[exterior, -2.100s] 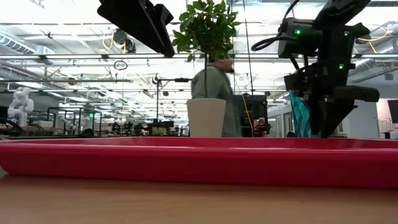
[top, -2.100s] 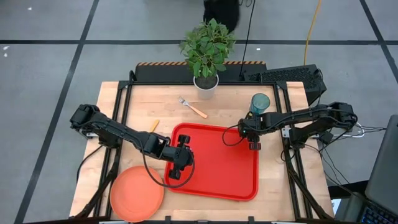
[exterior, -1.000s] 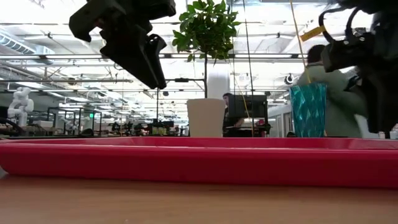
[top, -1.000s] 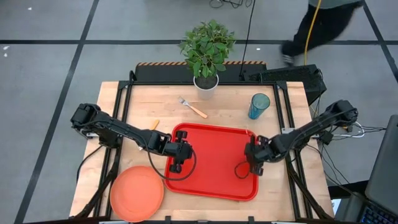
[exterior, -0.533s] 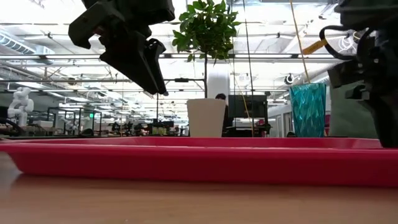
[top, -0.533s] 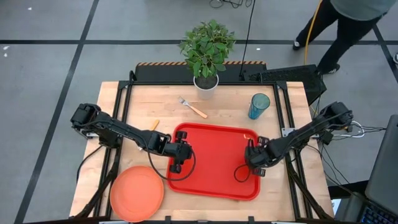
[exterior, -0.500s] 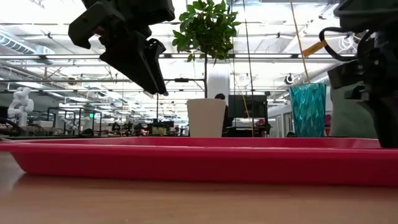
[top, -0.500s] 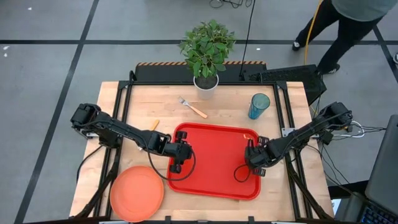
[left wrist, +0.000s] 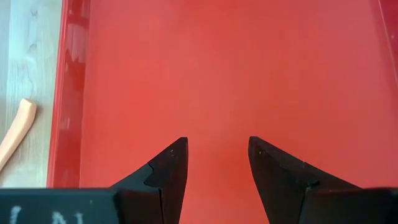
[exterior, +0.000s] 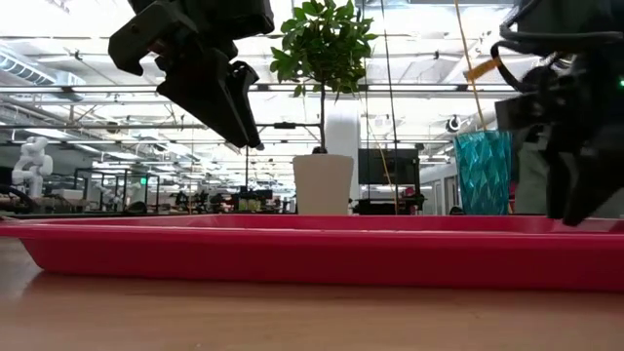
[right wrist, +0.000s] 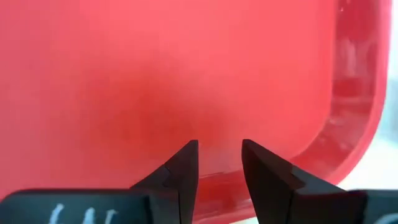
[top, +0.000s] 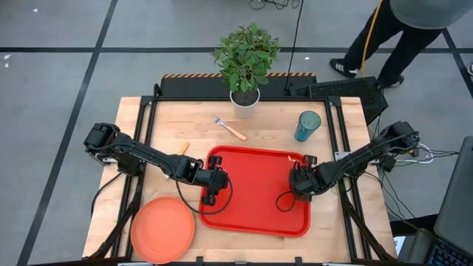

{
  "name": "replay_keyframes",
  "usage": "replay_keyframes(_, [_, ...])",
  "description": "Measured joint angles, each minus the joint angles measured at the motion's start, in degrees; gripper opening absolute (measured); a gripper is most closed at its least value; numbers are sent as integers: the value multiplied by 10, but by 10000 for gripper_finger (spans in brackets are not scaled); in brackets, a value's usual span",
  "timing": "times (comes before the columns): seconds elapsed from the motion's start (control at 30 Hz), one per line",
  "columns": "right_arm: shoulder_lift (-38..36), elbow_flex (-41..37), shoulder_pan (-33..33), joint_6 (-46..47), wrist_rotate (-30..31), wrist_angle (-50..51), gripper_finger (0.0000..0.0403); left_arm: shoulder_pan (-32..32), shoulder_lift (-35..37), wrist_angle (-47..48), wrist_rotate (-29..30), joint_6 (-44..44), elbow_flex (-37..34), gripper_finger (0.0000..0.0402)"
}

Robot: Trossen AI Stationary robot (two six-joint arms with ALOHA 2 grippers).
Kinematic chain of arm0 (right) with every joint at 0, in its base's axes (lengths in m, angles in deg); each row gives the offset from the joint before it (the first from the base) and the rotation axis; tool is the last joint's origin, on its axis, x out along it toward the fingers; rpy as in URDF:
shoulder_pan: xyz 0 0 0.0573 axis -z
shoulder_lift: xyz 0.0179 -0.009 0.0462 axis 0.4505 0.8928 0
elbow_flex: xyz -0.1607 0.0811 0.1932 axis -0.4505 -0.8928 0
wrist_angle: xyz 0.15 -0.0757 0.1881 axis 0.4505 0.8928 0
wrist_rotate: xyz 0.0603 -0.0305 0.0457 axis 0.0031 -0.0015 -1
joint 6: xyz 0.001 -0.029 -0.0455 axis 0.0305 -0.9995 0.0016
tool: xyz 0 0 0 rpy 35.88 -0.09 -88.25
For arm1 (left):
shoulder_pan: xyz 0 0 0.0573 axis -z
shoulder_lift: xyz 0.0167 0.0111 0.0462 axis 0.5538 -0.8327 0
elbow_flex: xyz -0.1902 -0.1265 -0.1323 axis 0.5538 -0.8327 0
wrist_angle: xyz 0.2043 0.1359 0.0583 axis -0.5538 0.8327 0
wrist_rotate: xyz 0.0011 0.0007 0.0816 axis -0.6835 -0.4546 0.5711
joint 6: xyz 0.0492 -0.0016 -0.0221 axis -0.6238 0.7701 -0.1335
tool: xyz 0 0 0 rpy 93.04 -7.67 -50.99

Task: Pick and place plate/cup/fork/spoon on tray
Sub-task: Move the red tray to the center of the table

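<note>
Tray: the red tray (top: 255, 193) lies flat on the worktop (top: 192, 122), directly beneath both sets of jaws; nothing shows on its floor. Likely a light, stiff plastic with a slick surface, so things set down may slide. It needs no grasp.

Plate: the orange plate (top: 162, 230) sits on the worktop off the tray's corner, near the left jaws and toward the table's front edge. It looks thin, light and rigid. Lying flat, it gives only its rim, so I would pinch the edge nearest the tray.

Cup: the teal cup (top: 308, 125) stands upright on the worktop beyond the tray's far edge, near the right jaws. Probably light, smooth and easy to tip. A grasp across the wall around mid-height seems safest.

Fork: the fork (top: 230, 128) lies flat on the worktop beyond the tray, between both jaws and well apart from each. Slim, stiff and low, it is best pinched across the orange handle.

Spoon: only an orange handle tip (left wrist: 15, 131) shows just outside the tray rim beside the left jaws; the bowl is hidden, so whether it is the spoon is a guess.

Left jaws: the left gripper (left wrist: 214, 163) hangs released and empty over the tray.

Right jaws: the right gripper (right wrist: 219, 165) stands parted with nothing between, low over the tray's corner.
</note>
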State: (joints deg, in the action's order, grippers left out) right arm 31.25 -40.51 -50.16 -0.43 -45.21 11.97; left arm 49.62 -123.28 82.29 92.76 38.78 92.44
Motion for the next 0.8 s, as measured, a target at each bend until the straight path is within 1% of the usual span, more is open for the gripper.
replay_keyframes(0.1, [-22, 8, 5, 98, -38, -1, 114, 0, 0, 0, 0, -1, 0, 172])
replay_keyframes(0.2, [-43, 15, 10, 230, -113, -4, 114, -5, 0, -2, 0, -2, 0, 172])
replay_keyframes(0.3, [-60, 15, 6, 375, -171, -3, 114, -10, 0, -11, 0, -2, 0, 172])
replay_keyframes(0.4, [-72, 15, -10, 461, -206, 8, 114, -11, 0, -14, 1, 2, 0, 172])
replay_keyframes(0.6, [-78, 15, -48, 578, -224, 69, 114, -2, 0, -9, 1, 8, 0, 172])
replay_keyframes(0.8, [-78, 2, -64, 628, -213, 67, 114, 0, 0, -9, 0, -12, 0, 172])
